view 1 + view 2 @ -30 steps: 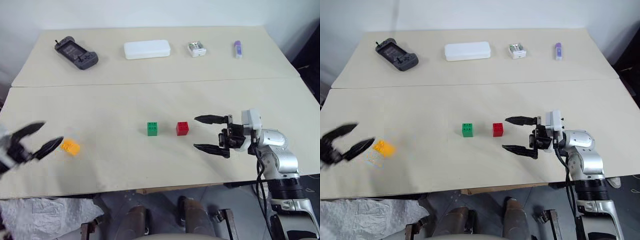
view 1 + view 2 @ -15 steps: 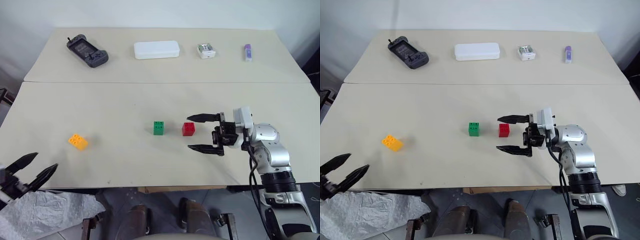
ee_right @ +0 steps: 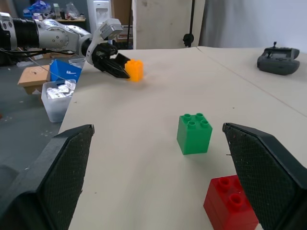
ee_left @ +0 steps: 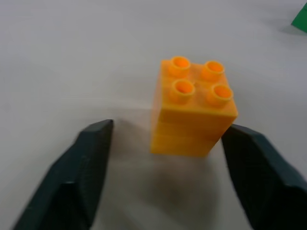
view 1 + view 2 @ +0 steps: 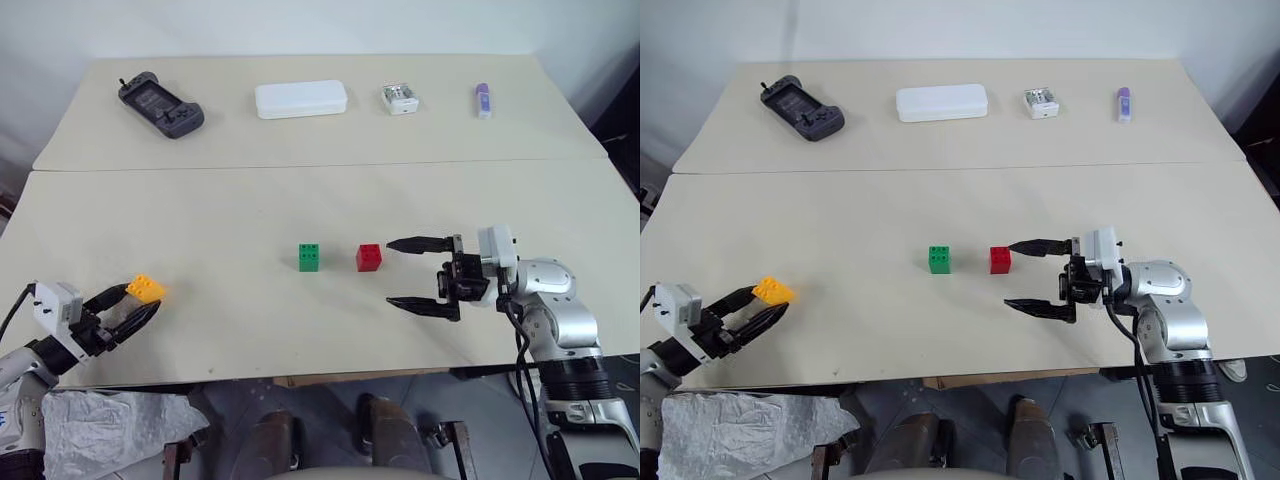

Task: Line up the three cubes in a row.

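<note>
Three studded plastic cubes, studs up: orange-yellow cube (image 4: 194, 112) near left, between left gripper (image 5: 128, 311) fingers, one finger apart. Green cube (image 5: 308, 257), red cube (image 5: 368, 257) centre. Right gripper (image 5: 408, 272) spread wide.

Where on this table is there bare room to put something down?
Free: the wide stretch between the orange-yellow cube and the green cube, and the band between the cubes and the far-edge items. Crowded: around the red cube, beside the right end effector.
</note>
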{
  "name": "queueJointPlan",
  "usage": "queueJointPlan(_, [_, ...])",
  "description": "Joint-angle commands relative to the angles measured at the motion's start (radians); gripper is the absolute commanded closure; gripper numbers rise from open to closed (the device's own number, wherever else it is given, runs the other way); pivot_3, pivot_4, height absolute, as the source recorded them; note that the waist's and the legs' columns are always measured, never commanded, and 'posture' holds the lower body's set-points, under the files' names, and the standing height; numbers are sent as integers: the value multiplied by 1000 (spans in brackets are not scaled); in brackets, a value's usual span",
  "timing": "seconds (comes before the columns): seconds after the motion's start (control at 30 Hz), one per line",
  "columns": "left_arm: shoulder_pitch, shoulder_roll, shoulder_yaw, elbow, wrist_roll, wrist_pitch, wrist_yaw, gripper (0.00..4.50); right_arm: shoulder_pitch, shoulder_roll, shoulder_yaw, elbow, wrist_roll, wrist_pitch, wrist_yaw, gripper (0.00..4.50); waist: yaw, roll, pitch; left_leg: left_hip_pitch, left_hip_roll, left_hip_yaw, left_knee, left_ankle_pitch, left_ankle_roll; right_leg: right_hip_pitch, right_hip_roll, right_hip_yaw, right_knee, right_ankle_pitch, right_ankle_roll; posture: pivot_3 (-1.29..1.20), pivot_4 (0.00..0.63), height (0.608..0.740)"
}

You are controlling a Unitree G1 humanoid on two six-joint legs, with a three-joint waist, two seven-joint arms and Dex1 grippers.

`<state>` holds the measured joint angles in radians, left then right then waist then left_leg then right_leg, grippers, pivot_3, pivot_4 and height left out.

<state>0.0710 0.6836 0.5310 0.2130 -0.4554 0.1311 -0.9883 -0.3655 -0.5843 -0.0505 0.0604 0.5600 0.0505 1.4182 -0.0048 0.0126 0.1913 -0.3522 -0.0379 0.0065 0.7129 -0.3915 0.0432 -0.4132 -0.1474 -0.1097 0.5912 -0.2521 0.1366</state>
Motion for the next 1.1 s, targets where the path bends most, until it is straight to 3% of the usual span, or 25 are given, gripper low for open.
queueJointPlan(0.03, [-55,36,-27,-5,-22,-15,-59,2216,20,-27,-46,-38,18,1,-14,0,7,0,0,0,0,0,0,0,0,0,0,0,0,0,0,0,150,740])
queueJointPlan(0.13, [-119,49,-70,19,-19,-34,-115,3032,33,-33,-60,-42,19,1,-24,0,13,0,0,-1,0,-2,1,0,0,1,0,-1,0,0,0,0,150,740])
queueJointPlan(0.33, [-481,90,-350,249,113,-153,-380,3025,69,-46,-86,-65,24,9,-46,0,26,0,0,-1,-1,-1,2,0,1,1,0,-2,1,0,0,0,150,740])
queueJointPlan(0.5, [-754,26,-492,578,234,-326,-491,3025,97,-52,-119,-90,24,9,-79,0,16,0,0,-1,-2,4,1,1,2,0,2,-2,0,0,1,0,150,740])
queueJointPlan(0.7, [-953,-32,-556,880,341,-496,-508,3025,167,-65,-157,-152,33,15,-119,0,16,0,0,-3,-2,8,2,1,2,0,3,-5,0,0,1,0,150,740])
queueJointPlan(1.0, [-1038,-59,-553,1003,389,-534,-540,3025,223,-68,-176,-209,43,22,-160,0,27,-1,0,-2,0,7,4,2,3,1,2,-3,0,2,3,0,150,740])
queueJointPlan(1.1, [-1041,-45,-537,999,377,-514,-564,2053,227,-72,-178,-208,45,25,-159,0,27,-1,0,-2,0,6,4,2,4,1,2,-3,0,2,3,0,150,740])
